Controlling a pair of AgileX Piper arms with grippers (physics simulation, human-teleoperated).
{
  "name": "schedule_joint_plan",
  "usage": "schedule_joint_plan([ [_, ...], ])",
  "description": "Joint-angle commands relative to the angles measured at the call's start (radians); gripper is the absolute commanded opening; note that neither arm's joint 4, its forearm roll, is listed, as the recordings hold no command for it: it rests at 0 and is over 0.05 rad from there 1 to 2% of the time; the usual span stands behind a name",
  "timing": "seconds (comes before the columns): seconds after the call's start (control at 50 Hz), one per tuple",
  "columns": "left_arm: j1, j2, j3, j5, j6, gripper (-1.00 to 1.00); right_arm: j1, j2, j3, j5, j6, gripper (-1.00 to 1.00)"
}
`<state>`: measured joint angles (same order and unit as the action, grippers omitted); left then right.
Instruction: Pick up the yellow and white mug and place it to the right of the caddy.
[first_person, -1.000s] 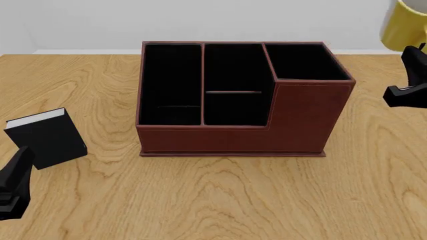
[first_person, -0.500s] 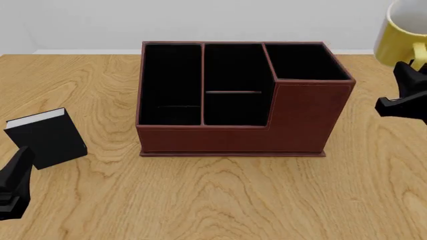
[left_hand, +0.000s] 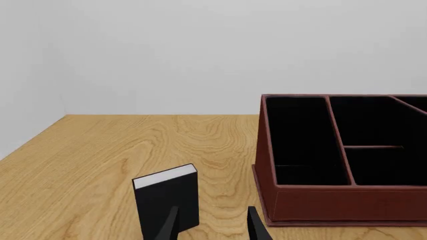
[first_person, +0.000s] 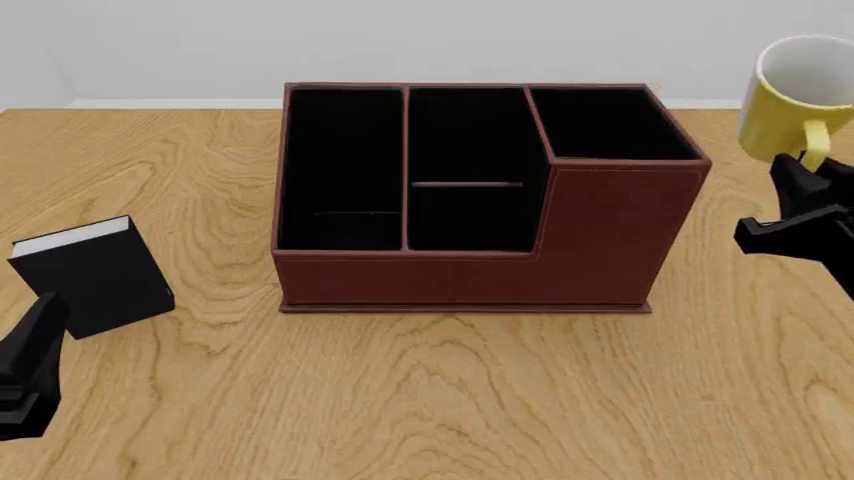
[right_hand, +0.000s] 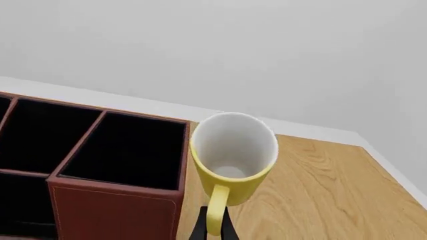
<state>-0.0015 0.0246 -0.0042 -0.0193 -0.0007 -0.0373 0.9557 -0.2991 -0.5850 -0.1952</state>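
Right claw (right_hand: 213, 227) clamps yellow and white mug (first_person: 798, 105) handle, right of caddy (first_person: 481, 200); left claw (left_hand: 213, 225) released.

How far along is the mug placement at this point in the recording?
Done: the yellow and white mug is picked up, its handle pinched in the right tool. In hand: it hangs upright to the right of the caddy, above the table. Left: lowering it onto the wood there and releasing. The left tool is open near the black book, not involved.
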Motion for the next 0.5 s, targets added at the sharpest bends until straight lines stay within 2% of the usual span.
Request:
schedule_joint_plan([
  [0.02, 0.000, 0.000, 0.000, 0.000, 0.001, 1.00, -0.006, 0.060, 0.026, -0.068, 0.016, -1.00],
  [0.5, 0.000, 0.000, 0.000, 0.000, 0.000, 1.00, -0.019, 0.137, 0.056, -0.145, 0.027, -1.00],
])
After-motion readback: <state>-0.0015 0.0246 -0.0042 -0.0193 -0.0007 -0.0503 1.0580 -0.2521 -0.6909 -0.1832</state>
